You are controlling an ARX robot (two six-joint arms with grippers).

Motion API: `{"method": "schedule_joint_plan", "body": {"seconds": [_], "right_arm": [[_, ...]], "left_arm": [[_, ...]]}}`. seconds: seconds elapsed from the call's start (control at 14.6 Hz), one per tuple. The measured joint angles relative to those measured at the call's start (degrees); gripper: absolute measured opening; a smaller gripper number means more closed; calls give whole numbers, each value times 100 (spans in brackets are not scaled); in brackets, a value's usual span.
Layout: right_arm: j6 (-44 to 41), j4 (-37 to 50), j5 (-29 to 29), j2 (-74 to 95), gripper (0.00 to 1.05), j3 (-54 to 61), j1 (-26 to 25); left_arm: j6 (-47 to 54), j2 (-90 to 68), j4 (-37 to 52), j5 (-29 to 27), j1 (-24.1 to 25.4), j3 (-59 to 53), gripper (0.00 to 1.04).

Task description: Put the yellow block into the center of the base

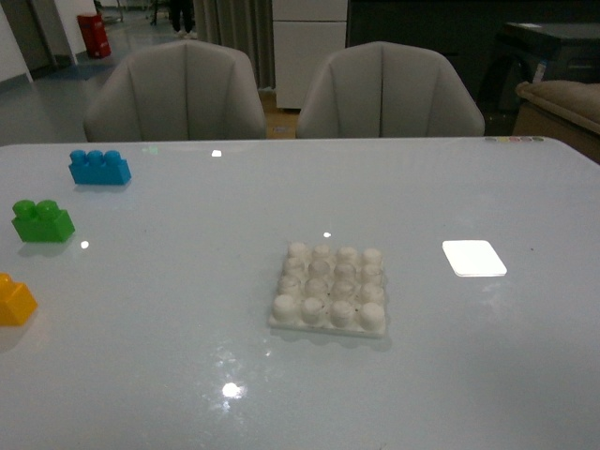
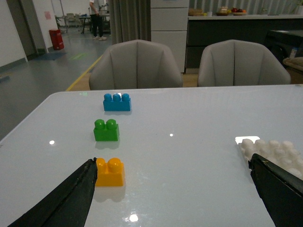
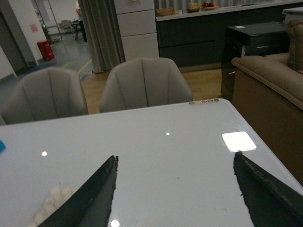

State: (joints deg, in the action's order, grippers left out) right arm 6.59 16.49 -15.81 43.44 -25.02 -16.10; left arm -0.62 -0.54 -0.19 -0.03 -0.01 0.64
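The yellow block [image 1: 14,300] sits at the table's left edge, cut off by the front view; in the left wrist view the yellow block [image 2: 110,171] stands upright with two studs, just beside one black fingertip. My left gripper [image 2: 173,163] is open wide with only bare table between its fingers. The white studded base [image 1: 330,289] lies at mid-table; a corner of the base [image 2: 274,151] shows by the other left finger. My right gripper [image 3: 175,161] is open over bare table, with a corner of the base [image 3: 52,203] off to one side. Neither arm shows in the front view.
A green two-stud brick [image 1: 42,221] and a blue three-stud brick [image 1: 98,167] stand behind the yellow one. A bright white rectangular patch [image 1: 473,258] lies right of the base. Two grey chairs [image 1: 178,94] stand beyond the far table edge.
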Motion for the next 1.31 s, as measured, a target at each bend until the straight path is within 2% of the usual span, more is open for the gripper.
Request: {"method": "schedule_joint_plan", "body": {"seconds": [0.14, 0.27, 0.41, 0.48, 0.55, 0.62, 0.69, 1.31], "right_arm": [[-426, -802, -129, -1528, 54, 907, -162], [-562, -802, 299, -2691, 29, 1716, 376], [-605, -844, 640, -2916, 5, 1862, 678], [-627, -887, 763, -3045, 2, 1945, 807], [-627, -964, 1126, -3145, 2, 2009, 1056], [-629, -1231, 1480, -3383, 2, 2057, 1598], [-643, -1740, 1545, -3958, 2, 2166, 1641], [-645, -1666, 1585, -4319, 2, 2441, 1609]], "left_arm": [[0, 0, 0, 0, 0, 0, 98], [0, 0, 0, 0, 0, 0, 98], [0, 0, 0, 0, 0, 0, 98], [0, 0, 0, 0, 0, 0, 98], [0, 0, 0, 2, 0, 0, 98], [0, 0, 0, 4, 0, 0, 98], [0, 0, 2, -7, 0, 0, 98], [0, 0, 0, 0, 0, 0, 98]]}}
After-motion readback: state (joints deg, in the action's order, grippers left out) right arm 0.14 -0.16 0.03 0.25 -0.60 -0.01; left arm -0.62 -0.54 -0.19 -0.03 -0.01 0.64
